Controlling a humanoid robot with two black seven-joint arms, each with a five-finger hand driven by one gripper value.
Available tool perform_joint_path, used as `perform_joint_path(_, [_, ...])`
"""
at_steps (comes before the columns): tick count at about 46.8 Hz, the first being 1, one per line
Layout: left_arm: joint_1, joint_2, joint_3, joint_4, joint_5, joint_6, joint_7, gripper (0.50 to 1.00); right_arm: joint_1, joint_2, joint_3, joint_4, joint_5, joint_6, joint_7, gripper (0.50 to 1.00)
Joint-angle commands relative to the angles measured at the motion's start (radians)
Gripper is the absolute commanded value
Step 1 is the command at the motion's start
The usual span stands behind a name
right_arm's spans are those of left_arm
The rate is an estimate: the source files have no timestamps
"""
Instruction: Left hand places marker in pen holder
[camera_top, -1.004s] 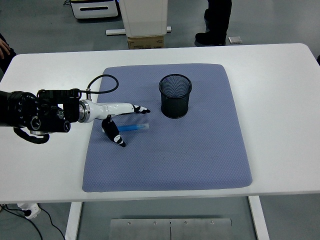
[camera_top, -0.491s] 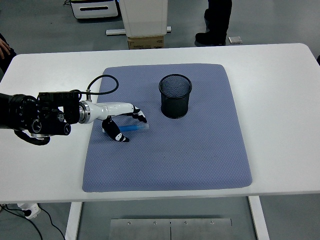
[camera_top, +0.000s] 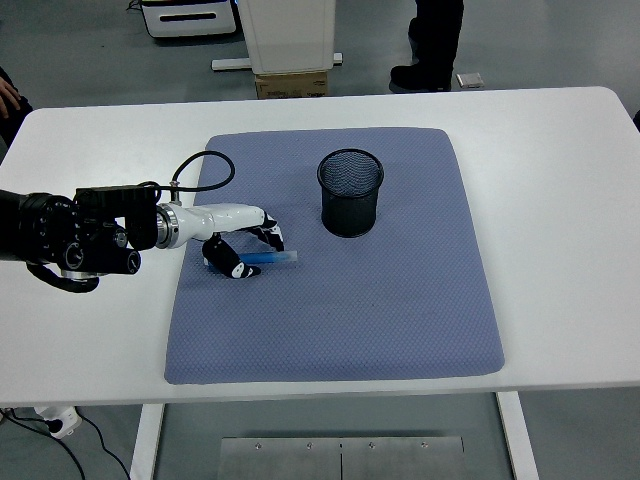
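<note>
A blue marker (camera_top: 271, 258) lies flat on the blue-grey mat (camera_top: 340, 300), left of centre. My left hand (camera_top: 248, 250), white with black fingertips, reaches in from the left and has its fingers curling down towards the marker's middle, thumb below and fingers above it. The marker still rests on the mat. A black mesh pen holder (camera_top: 351, 192) stands upright on the mat, up and to the right of the hand. The right arm is out of view.
The mat covers the middle of the white table (camera_top: 560, 200). A black cable (camera_top: 205, 165) loops above my left wrist. A person's legs (camera_top: 430, 40) and a cardboard box (camera_top: 292, 84) show beyond the far edge.
The left hand's fingers were spread a second ago; they have since curled down and are still closing on the marker. The marker has hardly moved.
</note>
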Motion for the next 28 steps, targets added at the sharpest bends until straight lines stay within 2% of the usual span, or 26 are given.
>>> perform_joint_path(1, [0.000, -0.001, 0.000, 0.001, 0.000, 0.002, 0.000, 0.607, 0.000, 0.000, 0.000, 0.000, 0.000, 0.000, 0.000, 1.000])
perform_joint_path(15, [0.004, -0.007, 0.000, 0.001, 0.000, 0.004, -0.001, 0.569, 0.000, 0.000, 0.000, 0.000, 0.000, 0.000, 0.000, 1.000])
perform_joint_path(17, [0.003, -0.007, 0.000, 0.001, 0.000, 0.004, -0.001, 0.552, 0.000, 0.000, 0.000, 0.000, 0.000, 0.000, 0.000, 1.000])
perform_joint_path(20, [0.001, -0.006, 0.000, 0.003, 0.000, 0.004, -0.001, 0.500, 0.000, 0.000, 0.000, 0.000, 0.000, 0.000, 0.000, 1.000])
perform_joint_path(28, [0.000, -0.007, -0.002, 0.016, -0.002, 0.004, 0.000, 0.500, 0.000, 0.000, 0.000, 0.000, 0.000, 0.000, 0.000, 1.000])
